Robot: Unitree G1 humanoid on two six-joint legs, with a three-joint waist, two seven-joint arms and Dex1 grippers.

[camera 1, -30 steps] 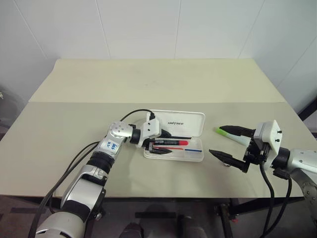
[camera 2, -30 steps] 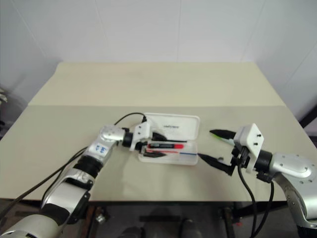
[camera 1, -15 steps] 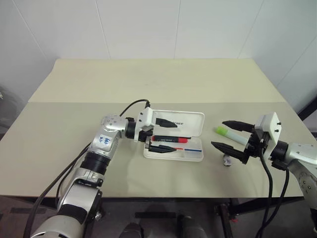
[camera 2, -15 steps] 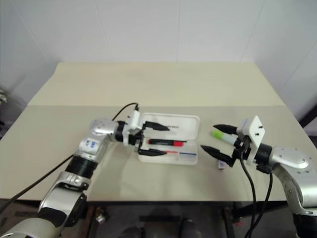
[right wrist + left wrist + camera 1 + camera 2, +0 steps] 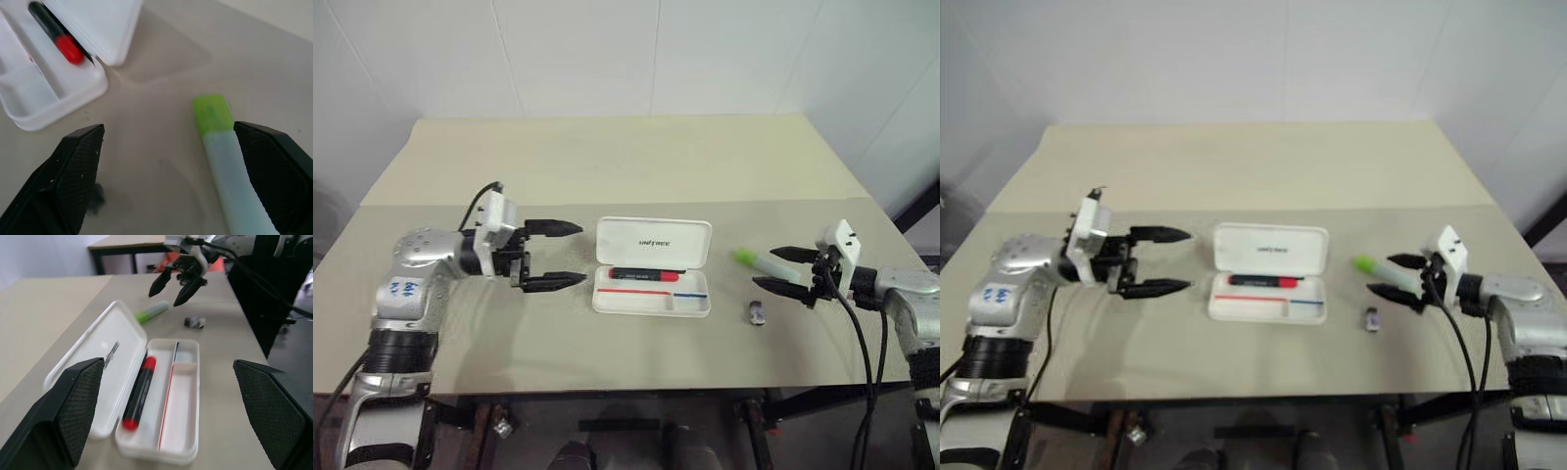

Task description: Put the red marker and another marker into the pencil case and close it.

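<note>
pencil case lies open near the middle of the beige table, lid folded back flat on the far side. red marker lies inside the case tray, along the edge next to the lid, red cap toward the case's right end. light green marker lies on the table to the right of the case, well outside it, green cap pointing toward the case. small grey stub sits nearer the front edge, right of the case. left gripper hangs left of the case, fingers spread wide, grasping nothing. right gripper is right of the case at the green marker's far end, fingers spread on either side of it, not clamped.
</note>
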